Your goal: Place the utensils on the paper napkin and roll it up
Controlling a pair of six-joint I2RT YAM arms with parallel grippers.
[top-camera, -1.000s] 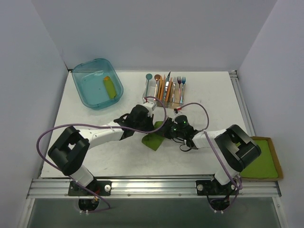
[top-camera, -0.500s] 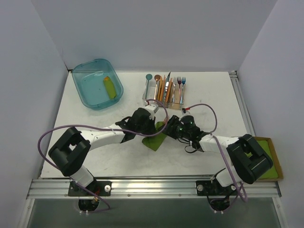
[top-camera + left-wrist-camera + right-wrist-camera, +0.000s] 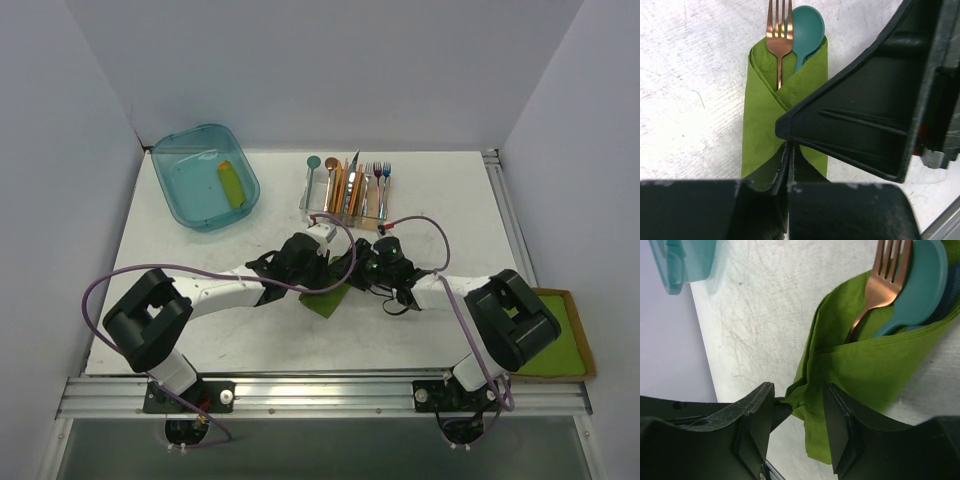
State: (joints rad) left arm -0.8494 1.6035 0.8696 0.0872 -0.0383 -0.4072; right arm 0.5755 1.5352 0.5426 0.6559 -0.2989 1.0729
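no readable text, labels or numbers

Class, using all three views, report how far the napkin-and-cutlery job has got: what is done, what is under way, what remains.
Done: the fork and spoon lie on the napkin, its two sides folded across their handles. Under way: the right gripper is open astride one folded edge; the left gripper is shut partway along the napkin. Left: rolling it up; the bundle looks flat and loose.
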